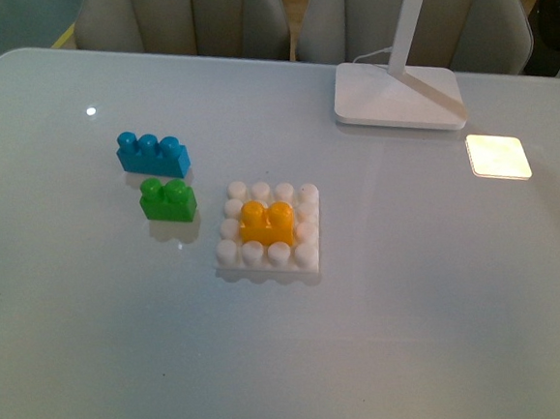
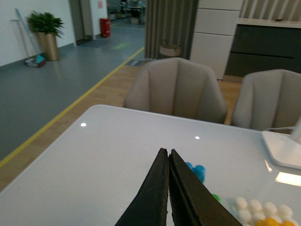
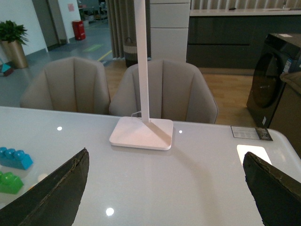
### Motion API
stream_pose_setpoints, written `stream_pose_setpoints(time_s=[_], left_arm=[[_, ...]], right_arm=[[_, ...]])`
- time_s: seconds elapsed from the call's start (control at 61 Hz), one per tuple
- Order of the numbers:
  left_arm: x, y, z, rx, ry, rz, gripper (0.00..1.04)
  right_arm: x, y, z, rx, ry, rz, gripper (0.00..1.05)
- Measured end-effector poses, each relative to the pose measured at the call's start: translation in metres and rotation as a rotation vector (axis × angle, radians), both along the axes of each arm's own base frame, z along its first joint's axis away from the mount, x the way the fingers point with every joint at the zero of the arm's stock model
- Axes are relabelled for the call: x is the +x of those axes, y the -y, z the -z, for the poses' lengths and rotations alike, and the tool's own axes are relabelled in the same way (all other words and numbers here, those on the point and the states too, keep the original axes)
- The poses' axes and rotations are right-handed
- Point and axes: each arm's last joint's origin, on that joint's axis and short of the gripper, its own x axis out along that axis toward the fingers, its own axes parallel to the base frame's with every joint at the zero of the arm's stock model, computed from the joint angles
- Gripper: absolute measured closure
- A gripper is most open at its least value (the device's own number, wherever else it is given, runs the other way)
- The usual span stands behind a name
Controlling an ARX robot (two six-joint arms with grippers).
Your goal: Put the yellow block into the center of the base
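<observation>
The tabletop (image 1: pixel 416 335) carries a white lamp foot (image 1: pixel 397 96) near its far edge. The base (image 1: pixel 308 251) lies mid-tabletop, the yellow block (image 1: pixel 267 223) seated on its centre studs. The right gripper (image 3: pixel 164 188) is spread wide; the left gripper (image 2: pixel 168 157) is pressed together, empty.

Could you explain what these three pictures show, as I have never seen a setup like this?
They come from a two-armed robot at a white table. The first two look out from each wrist; the third looks down from overhead. On the table lie a blue brick, a green brick, a lamp foot, and a white studded base with the yellow block sitting at its center. The left hand is shut and empty; the right hand is wide open. Nothing is held.
</observation>
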Motion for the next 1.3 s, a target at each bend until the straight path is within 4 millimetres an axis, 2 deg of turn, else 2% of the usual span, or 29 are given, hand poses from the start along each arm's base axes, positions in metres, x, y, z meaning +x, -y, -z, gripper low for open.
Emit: stream_pose_setpoints(time_s=[0.197,0.509,1.296], left_arm=[[-0.013,-0.001,-0.012,0.006,0.02,0.006,1.02],[-0.033,-0.001,-0.018,0.008,0.002,0.005,1.02],[-0.056,-0.001,-0.018,0.007,0.003,0.005,1.02]], right_arm=[[0.0,0.0,0.0,0.0,0.0,0.001,0.09],[0.0,0.0,0.0,0.0,0.0,0.0,0.09],[0.0,0.0,0.0,0.0,0.0,0.0,0.09]])
